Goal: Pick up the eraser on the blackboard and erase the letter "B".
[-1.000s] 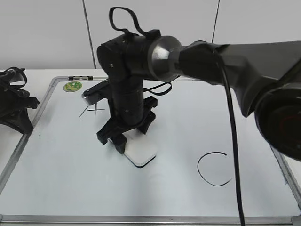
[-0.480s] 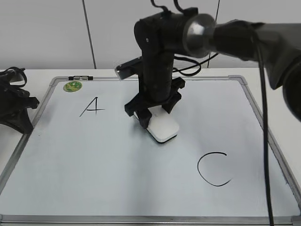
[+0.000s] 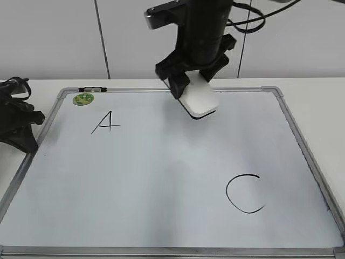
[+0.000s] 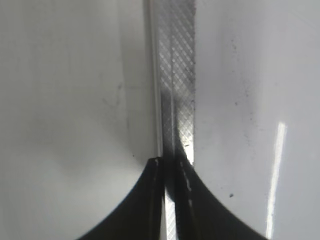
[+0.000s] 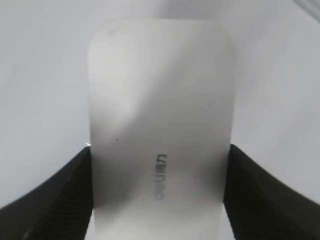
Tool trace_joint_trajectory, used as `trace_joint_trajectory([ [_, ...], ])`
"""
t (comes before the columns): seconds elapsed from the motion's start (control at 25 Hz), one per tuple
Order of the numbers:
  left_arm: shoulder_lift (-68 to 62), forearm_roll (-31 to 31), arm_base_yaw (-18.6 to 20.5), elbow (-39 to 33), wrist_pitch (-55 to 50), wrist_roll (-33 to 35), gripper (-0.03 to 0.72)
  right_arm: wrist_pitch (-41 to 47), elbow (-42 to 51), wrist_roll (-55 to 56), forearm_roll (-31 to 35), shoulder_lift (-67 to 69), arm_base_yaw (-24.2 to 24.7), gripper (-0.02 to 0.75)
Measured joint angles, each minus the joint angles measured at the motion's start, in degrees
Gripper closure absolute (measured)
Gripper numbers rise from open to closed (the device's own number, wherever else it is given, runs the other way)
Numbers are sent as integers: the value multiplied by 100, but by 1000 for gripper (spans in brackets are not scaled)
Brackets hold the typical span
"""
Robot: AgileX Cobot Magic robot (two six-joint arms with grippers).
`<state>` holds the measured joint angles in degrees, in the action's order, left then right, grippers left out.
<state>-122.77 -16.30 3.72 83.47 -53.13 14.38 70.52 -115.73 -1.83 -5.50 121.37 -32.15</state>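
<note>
Two letters show on the blackboard in the exterior view: "A" toward the far-left corner, "C" toward the near-right; no "B" visible. Right gripper pinches the eraser, lifted and tilted over the far edge, mid-width. Middle of the board is bare. Green magnet sits at the far-left corner. Left gripper sits off the left edge.

Left wrist view: fingers nearly touching, thin slit between, above the board's metal frame strip.

Right wrist view: eraser clamped between both pads, grey lettering legible only here.
</note>
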Motion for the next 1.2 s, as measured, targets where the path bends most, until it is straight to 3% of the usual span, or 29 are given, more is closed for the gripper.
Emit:
trace_joint_trajectory([
  [0.48, 0, 0, 0, 0, 0, 0, 677, 33, 893, 83, 113, -1038, 1365, 189],
  [0.76, 0, 0, 0, 0, 0, 0, 677, -6, 2058, 230, 153, -1808, 2028, 189],
  [1.2, -9, 0, 0, 0, 0, 0, 677, -1406, 4208, 539, 193, -2263, 2600, 189],
])
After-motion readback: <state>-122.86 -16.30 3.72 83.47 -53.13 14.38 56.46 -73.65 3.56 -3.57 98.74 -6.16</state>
